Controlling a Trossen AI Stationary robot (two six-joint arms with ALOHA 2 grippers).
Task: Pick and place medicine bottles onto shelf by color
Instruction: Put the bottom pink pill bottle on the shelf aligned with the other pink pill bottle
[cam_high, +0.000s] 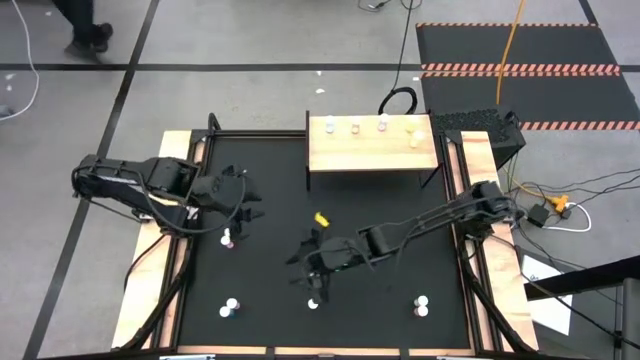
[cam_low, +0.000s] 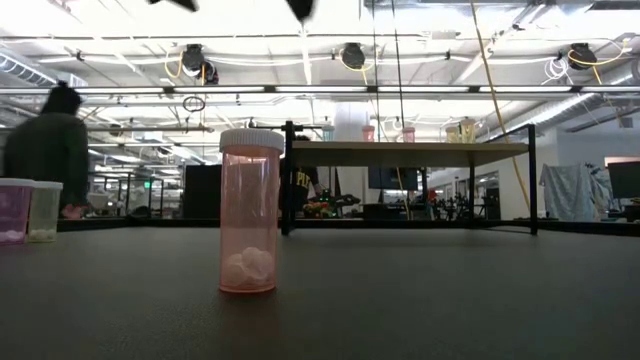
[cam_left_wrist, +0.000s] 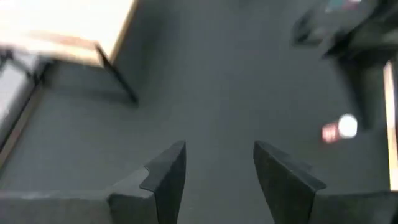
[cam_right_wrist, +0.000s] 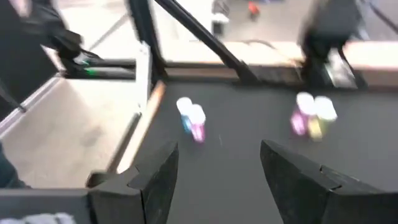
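Both pincers, left gripper and right gripper, hang open and empty, so I might knock over the tiny white-capped pink bottle at lower middle.

Robotics lab / industrial test floor, not a home or office. High view: black tabletop edged in pale wood on a grey concrete floor with dark taped lines. Red-and-white hazard tape borders a black mat at 1 o'clock. Loose cables and an orange plug trail off at 3 o'clock. Low view: open ceiling with exposed pipes and strip lights, hanging cord reels, monitors and benches far behind, a person in dark clothes at 9 o'clock.
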